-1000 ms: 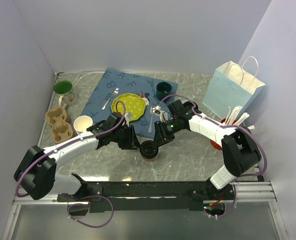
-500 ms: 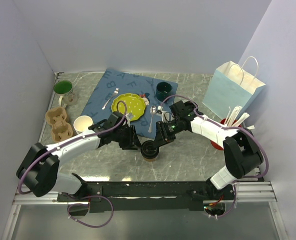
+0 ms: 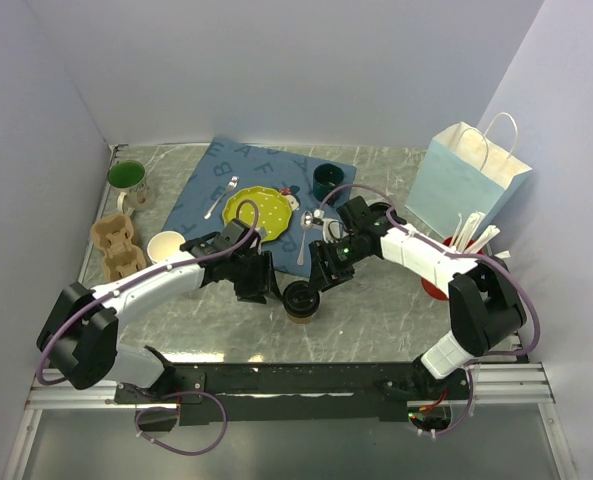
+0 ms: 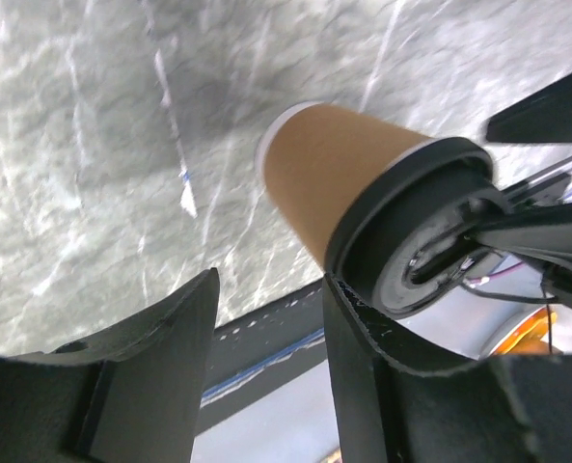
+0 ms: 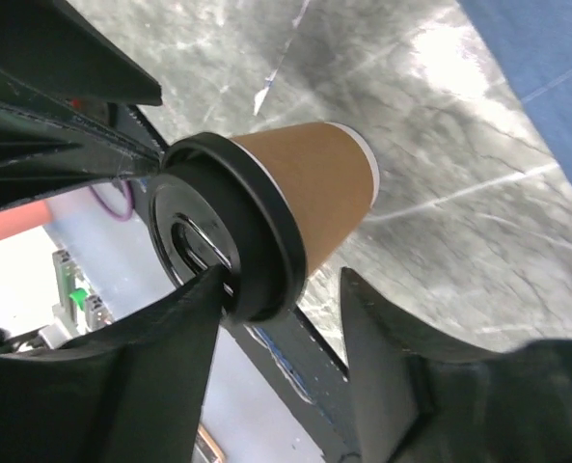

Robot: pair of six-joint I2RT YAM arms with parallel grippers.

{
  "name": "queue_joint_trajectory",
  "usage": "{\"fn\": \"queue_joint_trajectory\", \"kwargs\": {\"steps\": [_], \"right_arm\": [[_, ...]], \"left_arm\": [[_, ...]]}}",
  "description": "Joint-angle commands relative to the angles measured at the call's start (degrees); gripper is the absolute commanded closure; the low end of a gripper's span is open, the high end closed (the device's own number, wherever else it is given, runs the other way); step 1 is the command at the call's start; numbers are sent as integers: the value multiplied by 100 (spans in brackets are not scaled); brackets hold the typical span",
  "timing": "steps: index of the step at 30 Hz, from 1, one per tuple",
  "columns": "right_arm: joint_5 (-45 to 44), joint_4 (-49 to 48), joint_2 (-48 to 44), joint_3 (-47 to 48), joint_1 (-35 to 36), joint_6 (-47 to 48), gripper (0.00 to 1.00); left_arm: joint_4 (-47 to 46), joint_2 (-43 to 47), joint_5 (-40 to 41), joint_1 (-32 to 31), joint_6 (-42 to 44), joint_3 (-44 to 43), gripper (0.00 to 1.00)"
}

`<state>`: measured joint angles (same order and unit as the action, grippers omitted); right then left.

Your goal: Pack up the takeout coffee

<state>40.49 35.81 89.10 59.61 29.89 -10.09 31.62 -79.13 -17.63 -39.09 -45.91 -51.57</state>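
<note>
Left pincer (image 4: 269, 289) parted, takeout coffee (image 4: 334, 174) partly hidden

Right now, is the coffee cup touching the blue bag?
Apart. The top view shows the takeout coffee standing near the front of the table, and the blue bag far off at the back right, bare marble between them.
</note>
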Motion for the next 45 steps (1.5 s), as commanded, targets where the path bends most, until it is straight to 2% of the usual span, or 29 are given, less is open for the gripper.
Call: {"fn": "queue_joint_trajectory", "kwargs": {"steps": [1,8,10,16,20,23,31,35,41,45], "right_arm": [[-270,400,-51,489,-1,138,36],[-252,751,-77,955,8,121,33],[-506,979,-121,1069,8,-54,33],[-1323,1262,-603,798,43,-1635,31],[-1455,692,-1288,236,192,-2776,30],[-1509,270,-1500,-89,350,-3165,30],[-1290,225,-1536,-257,465,-2684,41],[-973,14,-1615,-695,465,-2735,50],[-876,-303,-1721,-1083,465,-2762,56],[-832,-390,-1598,-1083,465,-2718,57]], "left_arm": [[371,-41,23,-20,82,-178,47],[477,91,-92,-20,65,-327,46],[556,144,-83,-20,65,-432,45],[566,-76,154,130,302,-986,42],[433,-348,67,331,539,-1179,43],[372,-541,-3,350,758,-1389,43],[3,-498,-820,341,1216,-1444,45],[-138,-428,-935,271,1277,-1198,47],[-428,-533,-997,104,1313,-934,47],[-481,-638,-927,-2,1286,-863,47]]}}
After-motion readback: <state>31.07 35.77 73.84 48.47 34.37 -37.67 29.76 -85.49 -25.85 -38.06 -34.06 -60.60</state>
